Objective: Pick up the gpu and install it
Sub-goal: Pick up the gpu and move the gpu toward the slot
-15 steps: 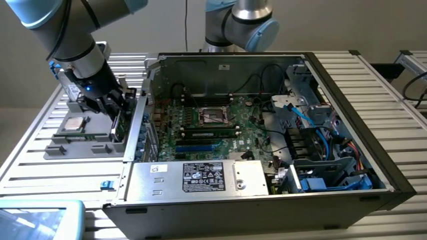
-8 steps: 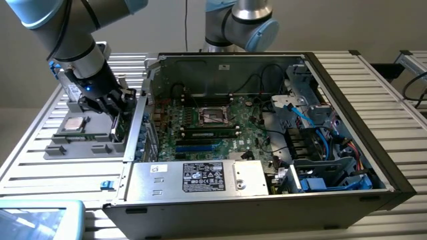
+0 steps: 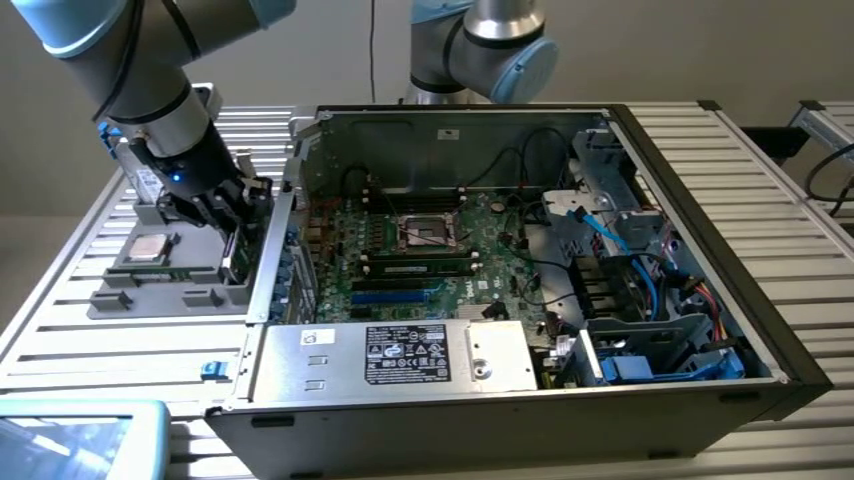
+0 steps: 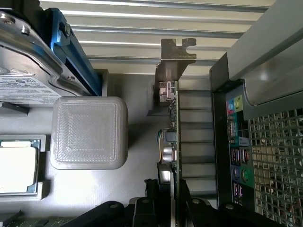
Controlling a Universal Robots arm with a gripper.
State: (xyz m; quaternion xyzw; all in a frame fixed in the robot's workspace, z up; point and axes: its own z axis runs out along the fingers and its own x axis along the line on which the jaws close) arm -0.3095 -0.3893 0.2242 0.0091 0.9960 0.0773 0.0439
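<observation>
"Where's the gpu (image 4: 173,124)?"
"On edge in the grey tray (image 3: 134,297), just beside the computer case (image 3: 694,250). Its long axis runs along the case wall, with the silver bracket (image 4: 175,60) at the far end."
"And the fingers (image 4: 147,203)?"
"Clamped on both faces, opposite the bracket."

Slatted metal table (image 3: 747,150), loaded.
Open computer case (image 3: 467,430) at centre; grey parts tray (image 3: 160,292) at nine o'clock, just beside it.

Grey-blue arm (image 3: 144,92), black end effector (image 3: 227,215)
</observation>
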